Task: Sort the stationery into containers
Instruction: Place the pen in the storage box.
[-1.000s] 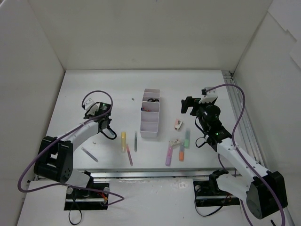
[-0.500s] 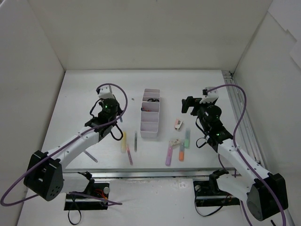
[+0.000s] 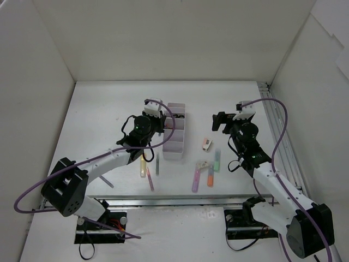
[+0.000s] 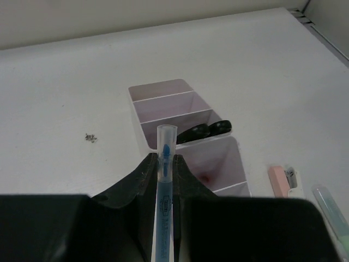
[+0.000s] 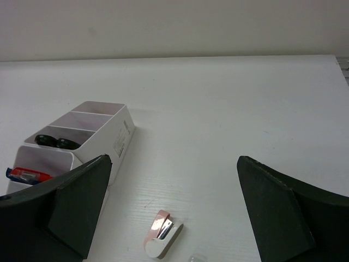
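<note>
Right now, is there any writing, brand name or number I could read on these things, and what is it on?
Nothing here can be read.
On the clear pen in the left gripper: blue print along its barrel, too blurred to read.
On the white organiser tray: small grey marking on its side wall, too small to read.

Scissors (image 4: 204, 131) in tray (image 4: 163, 90), stapler (image 4: 281, 181) to its right

Bright, even light, faint soft shadows; wrist-view foregrounds slightly blurred.
</note>
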Available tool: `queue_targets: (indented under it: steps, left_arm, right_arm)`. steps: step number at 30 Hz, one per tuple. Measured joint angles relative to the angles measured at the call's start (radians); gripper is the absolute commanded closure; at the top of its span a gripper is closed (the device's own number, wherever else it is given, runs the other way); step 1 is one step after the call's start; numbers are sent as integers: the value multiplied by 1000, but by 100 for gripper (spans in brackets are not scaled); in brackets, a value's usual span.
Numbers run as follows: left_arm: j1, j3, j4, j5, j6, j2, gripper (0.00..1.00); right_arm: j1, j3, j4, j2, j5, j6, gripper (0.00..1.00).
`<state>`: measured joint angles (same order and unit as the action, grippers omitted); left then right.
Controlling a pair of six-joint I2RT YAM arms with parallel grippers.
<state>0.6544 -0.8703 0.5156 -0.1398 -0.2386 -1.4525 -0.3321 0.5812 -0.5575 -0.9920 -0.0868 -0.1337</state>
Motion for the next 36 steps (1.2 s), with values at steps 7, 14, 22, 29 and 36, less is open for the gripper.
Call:
queue_targets:
  steps: [7, 14, 22, 29, 36]
  left_arm:
    - [0, 0, 161, 158, 84, -21, 100]
    - [1, 17, 258, 269, 105, -76, 100]
    - [15, 35, 386, 369, 108, -158, 100]
    - [22, 39, 434, 414, 113, -212, 100]
    - [32, 58, 435, 409, 126, -213, 64]
  right_arm:
    - [8, 0, 1, 3, -3, 6, 2]
    - [11, 0, 1, 3, -3, 8, 2]
    - [12, 0, 1, 3, -3, 11, 2]
    - [13, 0, 1, 3, -3, 19, 2]
    - [13, 0, 1, 3, -3, 27, 2]
